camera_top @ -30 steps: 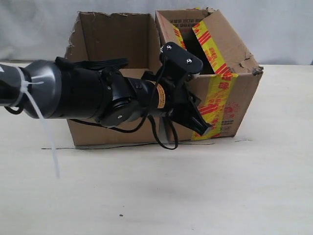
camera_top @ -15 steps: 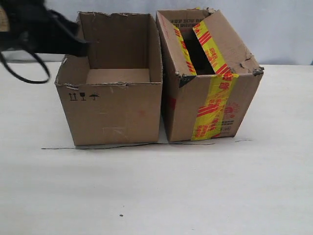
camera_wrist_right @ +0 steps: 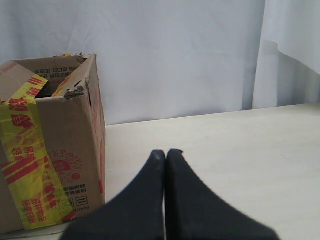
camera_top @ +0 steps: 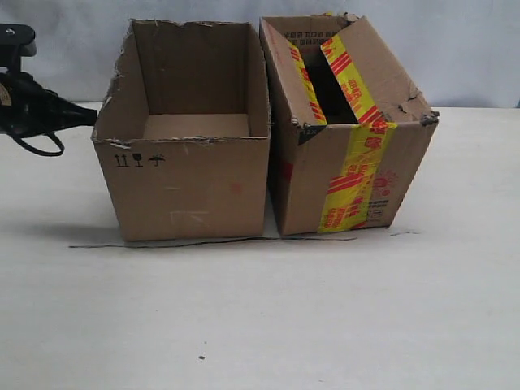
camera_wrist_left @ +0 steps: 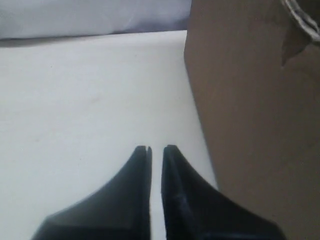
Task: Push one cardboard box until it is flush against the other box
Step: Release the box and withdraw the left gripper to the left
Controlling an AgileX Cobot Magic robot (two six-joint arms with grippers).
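The plain cardboard box (camera_top: 191, 183), open-topped with a ragged rim and small black symbols on its front, stands at centre left. Right beside it is the other box (camera_top: 357, 171) with yellow and red tape; their upper edges meet and a thin wedge of gap shows near the table. My left gripper (camera_top: 91, 116) hovers at the plain box's outer left side near its top corner, jaws shut with only a slit and nothing held. The left wrist view shows that gripper (camera_wrist_left: 156, 148) beside the brown wall (camera_wrist_left: 250, 125). My right gripper (camera_wrist_right: 166, 152) is shut and empty, to the side of the taped box (camera_wrist_right: 50, 150).
The pale tabletop (camera_top: 325, 325) spreads out in front of both boxes, with a thin dark line (camera_top: 162, 242) along their front edges. A white curtain (camera_wrist_right: 175, 55) hangs behind the table. The right arm is outside the exterior view.
The left arm, which lay across the front of both boxes a second ago, has swung off to the far left and now points at the plain box's left side. The boxes have not visibly shifted.
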